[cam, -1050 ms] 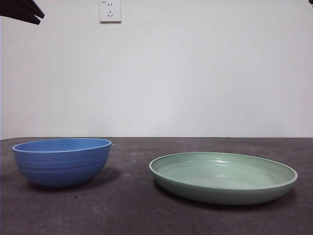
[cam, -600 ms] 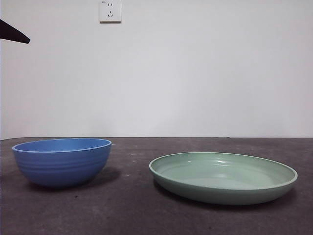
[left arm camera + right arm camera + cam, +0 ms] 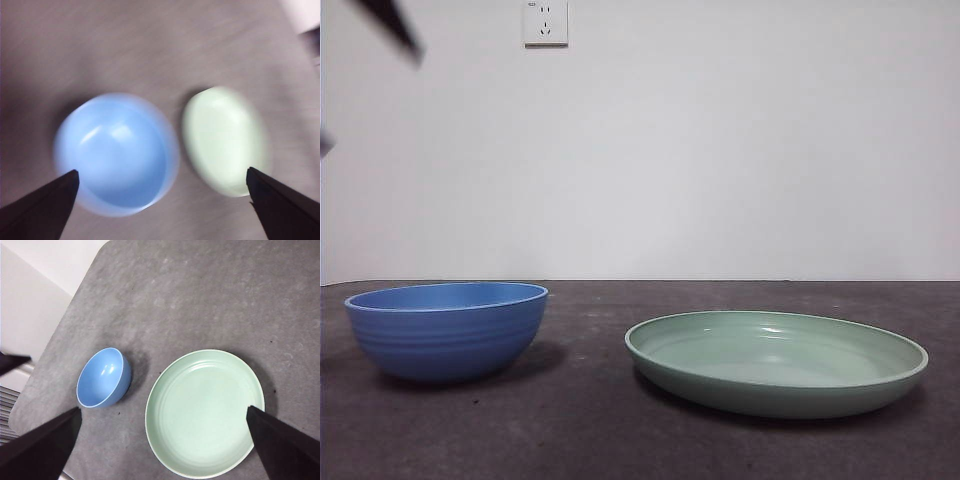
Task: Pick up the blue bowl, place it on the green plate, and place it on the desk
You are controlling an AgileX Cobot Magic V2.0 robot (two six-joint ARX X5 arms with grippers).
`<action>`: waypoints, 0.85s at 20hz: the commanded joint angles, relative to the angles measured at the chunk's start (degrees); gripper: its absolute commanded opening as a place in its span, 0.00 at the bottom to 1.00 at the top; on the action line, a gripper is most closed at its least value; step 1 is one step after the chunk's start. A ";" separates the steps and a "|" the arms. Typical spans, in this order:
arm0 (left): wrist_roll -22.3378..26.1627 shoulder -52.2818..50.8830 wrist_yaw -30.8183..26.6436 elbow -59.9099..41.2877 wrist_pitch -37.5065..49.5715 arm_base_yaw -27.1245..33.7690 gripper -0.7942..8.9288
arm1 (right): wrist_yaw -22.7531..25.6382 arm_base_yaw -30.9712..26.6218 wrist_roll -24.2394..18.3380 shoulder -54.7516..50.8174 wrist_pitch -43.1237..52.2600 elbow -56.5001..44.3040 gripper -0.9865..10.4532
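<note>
Blue bowl (image 3: 447, 330) sits upright on the dark surface (image 3: 590, 420), with the green plate (image 3: 776, 361) beside it, not touching. Left gripper (image 3: 162, 182) hangs above the bowl, jaws spread wide, nothing in them. Right gripper (image 3: 162, 417) waits high up, jaws wide too.

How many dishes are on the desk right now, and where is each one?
2. The blue bowl sits on the desk on the front view's left side; the green plate sits apart from it on the right. Both are empty, and no other dish shows in any view.
</note>
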 commanded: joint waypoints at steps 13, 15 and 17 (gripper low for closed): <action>3.54 27.85 -8.44 1.77 5.16 -0.22 0.66 | -0.17 0.07 -0.77 0.24 0.68 0.74 0.60; 3.69 30.88 -8.46 2.78 5.46 -0.52 0.65 | -0.17 0.07 -0.79 0.24 0.70 0.74 0.60; 3.76 32.96 -9.05 3.76 5.44 -0.96 0.57 | -0.17 0.07 -0.77 0.24 0.70 0.74 0.60</action>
